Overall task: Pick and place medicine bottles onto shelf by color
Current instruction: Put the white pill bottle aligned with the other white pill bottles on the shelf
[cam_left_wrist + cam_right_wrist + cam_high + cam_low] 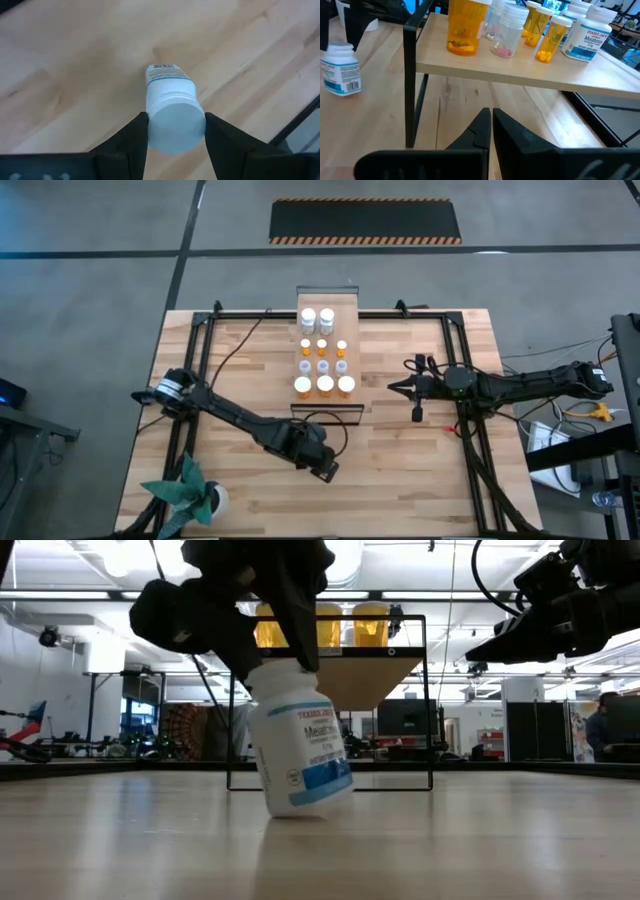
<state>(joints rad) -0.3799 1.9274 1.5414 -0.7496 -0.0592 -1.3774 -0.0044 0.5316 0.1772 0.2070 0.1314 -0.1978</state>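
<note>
Left gripper (176,131) pinches a tilted white bottle (172,109) on the table (75,75) — shelf (520,75) nearby; right gripper (491,131) pressed together.

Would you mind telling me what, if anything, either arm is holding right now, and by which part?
The left gripper grips the white bottle by its cap; the bottle is tilted. The right gripper holds nothing.

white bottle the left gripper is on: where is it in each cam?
High: hidden under the left gripper, front of the table.
Low: white bottle, left of centre, tilted, base on the table, cap in the gripper.
Left wrist: centre, cap between the fingers.
Right wrist: far left edge, beside the shelf's dark frame.
Shared landmark: the shelf, behind the bottle in the low view, middle of the table in the high view.
</note>
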